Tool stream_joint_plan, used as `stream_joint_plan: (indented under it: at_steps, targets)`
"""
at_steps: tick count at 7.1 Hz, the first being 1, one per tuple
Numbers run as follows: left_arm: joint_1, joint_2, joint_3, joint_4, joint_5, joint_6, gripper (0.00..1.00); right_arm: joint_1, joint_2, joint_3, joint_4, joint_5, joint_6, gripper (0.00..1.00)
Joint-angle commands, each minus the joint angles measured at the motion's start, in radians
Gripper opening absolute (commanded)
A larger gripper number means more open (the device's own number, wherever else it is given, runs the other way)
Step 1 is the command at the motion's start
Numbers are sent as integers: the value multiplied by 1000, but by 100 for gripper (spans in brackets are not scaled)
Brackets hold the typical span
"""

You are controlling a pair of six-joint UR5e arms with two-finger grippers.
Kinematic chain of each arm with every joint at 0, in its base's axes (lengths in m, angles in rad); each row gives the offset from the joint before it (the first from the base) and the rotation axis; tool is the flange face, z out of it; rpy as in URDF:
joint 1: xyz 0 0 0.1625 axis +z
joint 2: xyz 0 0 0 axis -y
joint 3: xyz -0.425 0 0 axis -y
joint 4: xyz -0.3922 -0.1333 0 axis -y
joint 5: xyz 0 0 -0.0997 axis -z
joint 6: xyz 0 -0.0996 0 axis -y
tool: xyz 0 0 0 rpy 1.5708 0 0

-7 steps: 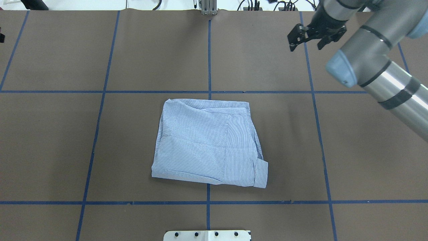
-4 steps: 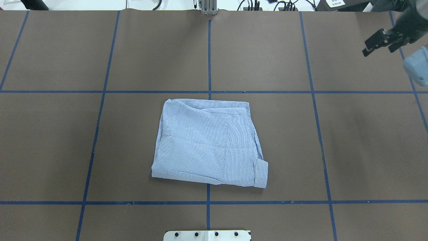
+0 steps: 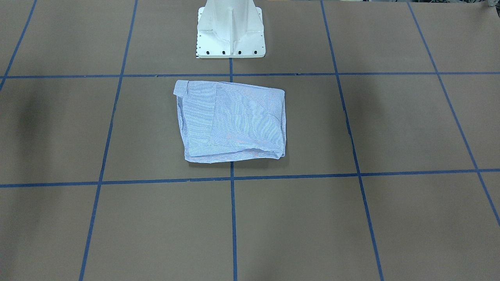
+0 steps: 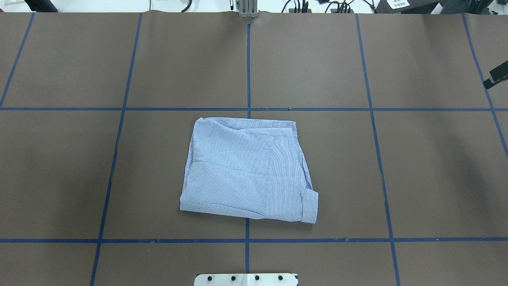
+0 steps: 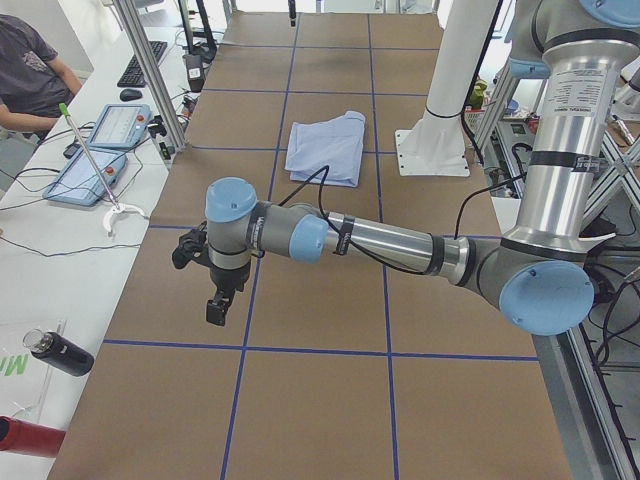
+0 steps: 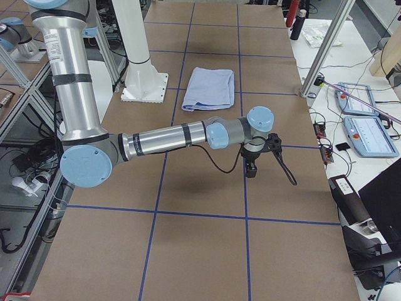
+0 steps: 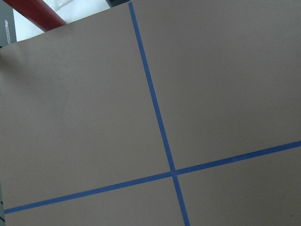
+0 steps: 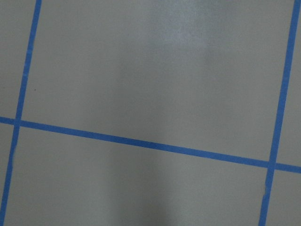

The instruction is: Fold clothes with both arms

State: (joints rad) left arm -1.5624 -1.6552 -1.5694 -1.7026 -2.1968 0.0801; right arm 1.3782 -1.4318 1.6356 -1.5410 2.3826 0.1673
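The clothes are one light blue striped shirt (image 4: 246,171), folded into a rough rectangle in the middle of the brown table, a cuff at its near right corner. It also shows in the front-facing view (image 3: 232,123) and in both side views (image 5: 325,150) (image 6: 210,88). Nothing touches it. My right gripper (image 6: 262,158) hovers far out over the table's right end with its fingers spread and empty; in the overhead view only one finger (image 4: 496,75) shows at the right edge. My left gripper (image 5: 200,280) hangs over the left end; it is open.
The white pedestal base (image 3: 230,35) stands on the near side of the shirt. Blue tape lines (image 4: 248,109) grid the table. A person (image 5: 25,70) sits at a side bench with control pendants (image 5: 100,170) and a dark bottle (image 5: 60,352) beyond the far edge.
My right arm has swung to the right and almost left the overhead view, its gripper still open. The shirt has not moved.
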Motion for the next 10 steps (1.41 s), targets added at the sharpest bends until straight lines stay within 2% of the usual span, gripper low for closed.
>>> stream_joint_plan:
  at_steps: [1,3,5,8,10]
  targets:
    - [-1,66,22,-84,3,-2,100,1,-86,7,-5,-84,5,100]
    - [-1,90,-32,-68,8,-5,100,2,-110,-3,-2,-100,4,100]
    - [5,123,-109,58,0,-10,100,2,-156,-5,4,-89,14,100]
    - [5,123,-97,61,-1,-10,100,135,-221,73,-13,-39,24,100]
    - [5,123,-93,72,-1,-2,100,208,-234,130,-138,-5,6,100]
